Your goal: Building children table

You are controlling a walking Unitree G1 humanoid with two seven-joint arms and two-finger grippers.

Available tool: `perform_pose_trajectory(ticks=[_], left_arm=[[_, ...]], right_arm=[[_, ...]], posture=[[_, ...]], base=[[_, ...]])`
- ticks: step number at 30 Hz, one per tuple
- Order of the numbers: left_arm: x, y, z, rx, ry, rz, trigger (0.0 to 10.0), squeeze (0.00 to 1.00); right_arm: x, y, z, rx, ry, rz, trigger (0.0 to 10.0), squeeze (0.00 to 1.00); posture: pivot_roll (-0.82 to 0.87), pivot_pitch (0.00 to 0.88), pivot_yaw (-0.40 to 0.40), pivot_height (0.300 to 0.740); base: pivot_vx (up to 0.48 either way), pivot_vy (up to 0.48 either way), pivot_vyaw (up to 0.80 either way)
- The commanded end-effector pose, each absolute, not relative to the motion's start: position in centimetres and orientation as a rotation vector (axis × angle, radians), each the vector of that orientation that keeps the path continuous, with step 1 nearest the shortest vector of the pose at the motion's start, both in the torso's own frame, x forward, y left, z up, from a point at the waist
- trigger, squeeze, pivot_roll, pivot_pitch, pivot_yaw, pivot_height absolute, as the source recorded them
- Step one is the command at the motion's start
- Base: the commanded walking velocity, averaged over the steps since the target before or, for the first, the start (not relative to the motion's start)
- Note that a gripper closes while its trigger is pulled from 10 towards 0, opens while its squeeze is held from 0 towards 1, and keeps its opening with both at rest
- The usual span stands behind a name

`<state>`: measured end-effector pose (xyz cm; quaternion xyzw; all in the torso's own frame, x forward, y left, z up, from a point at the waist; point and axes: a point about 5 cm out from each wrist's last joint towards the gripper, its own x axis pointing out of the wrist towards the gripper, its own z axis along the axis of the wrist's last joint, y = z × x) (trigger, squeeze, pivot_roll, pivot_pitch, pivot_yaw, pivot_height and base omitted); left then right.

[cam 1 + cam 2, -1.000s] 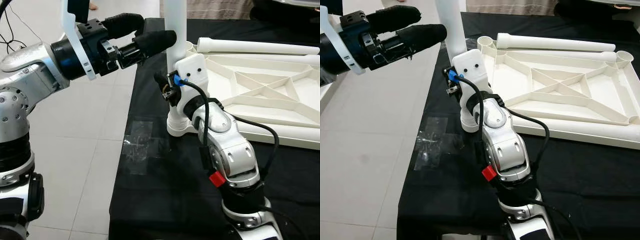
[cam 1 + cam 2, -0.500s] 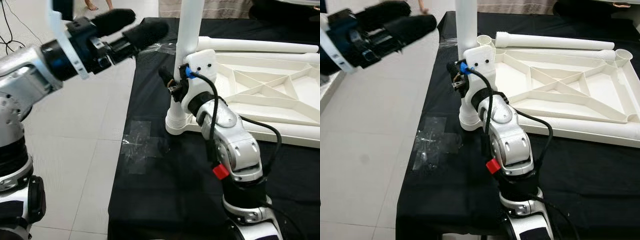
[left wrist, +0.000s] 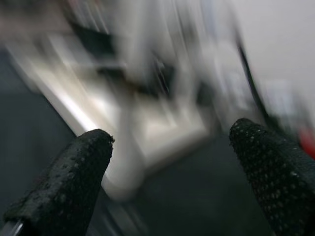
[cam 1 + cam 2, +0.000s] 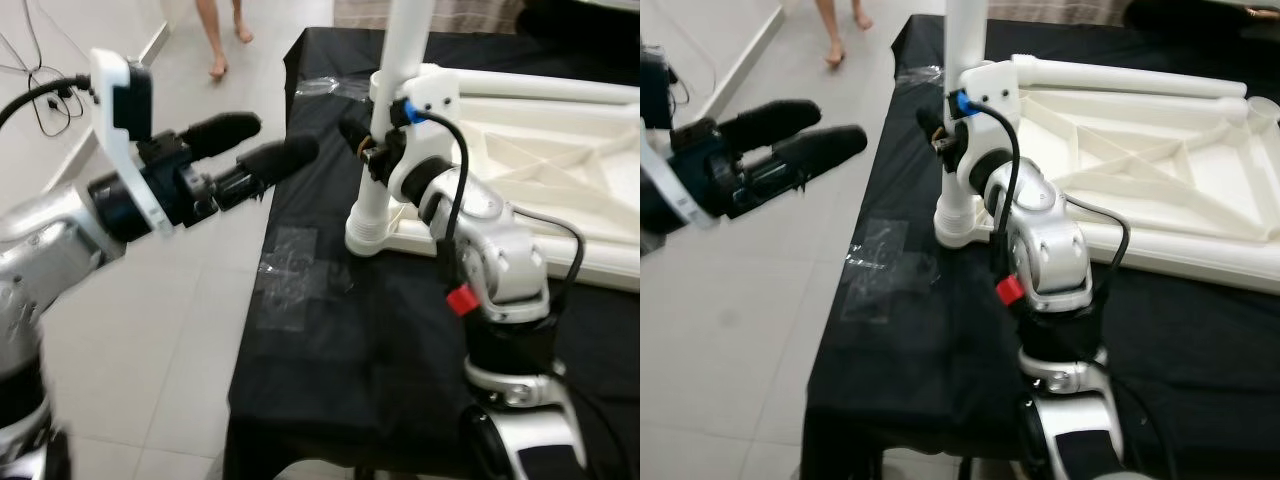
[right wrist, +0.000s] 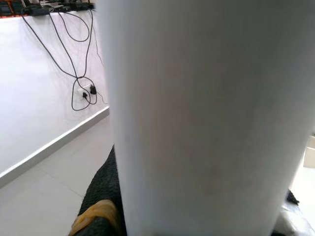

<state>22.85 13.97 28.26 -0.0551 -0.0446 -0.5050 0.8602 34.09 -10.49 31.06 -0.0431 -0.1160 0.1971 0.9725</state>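
A white table top (image 4: 545, 165) lies upside down on a black cloth. One white table leg (image 4: 378, 190) stands upright in its near left corner socket. My right gripper (image 4: 381, 150) is shut on this leg partway up, and in the right wrist view the leg (image 5: 206, 118) is very close with a black finger (image 5: 101, 199) beside it. My left gripper (image 4: 280, 137) is open and holds nothing. It hovers over the floor, left of the leg and apart from it. In the blurred left wrist view its fingers (image 3: 74, 172) point toward the leg.
A second white leg (image 4: 1120, 75) lies along the far edge of the table top. A patch of clear tape (image 4: 295, 275) sits on the cloth near the table's left edge. A person's bare feet (image 4: 222, 45) stand on the tiled floor at the back left.
My left gripper has drawn back from the upright leg, leftward and lower, still open. The right gripper keeps its hold on the leg. The camera has shifted too.
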Motion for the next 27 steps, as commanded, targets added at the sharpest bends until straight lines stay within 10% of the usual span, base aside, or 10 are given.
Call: perform_pose_trajectory(ticks=[1, 5, 6, 27], left_arm=[[21.7, 12.6, 26.2, -0.046, -0.009, -1.127, 10.0, 1.00], [20.7, 12.1, 23.6, 0.003, 0.096, -1.145, 10.0, 0.81], [19.8, 11.7, 22.0, 0.033, 0.157, -1.151, 10.0, 0.00], [19.1, 11.1, 18.2, -0.015, 0.116, -0.930, 10.0, 0.00]], right_arm=[[33.8, -11.0, 31.0, -0.066, -0.279, 0.378, 0.0, 0.00], [33.7, -10.7, 30.4, -0.052, -0.272, 0.395, 0.0, 0.00], [33.5, -10.4, 29.5, -0.036, -0.267, 0.401, 0.0, 0.00], [32.3, -9.6, 24.5, -0.143, -0.084, 0.109, 0.0, 0.00]], posture=[[0.06, 0.286, 0.011, 0.740], [0.06, 0.290, 0.016, 0.740], [0.06, 0.293, 0.018, 0.740], [0.08, 0.307, 0.026, 0.740]], base=[[0.000, 0.000, 0.00], [0.000, 0.000, 0.00], [0.000, 0.000, 0.00], [0.000, 0.000, 0.00]])
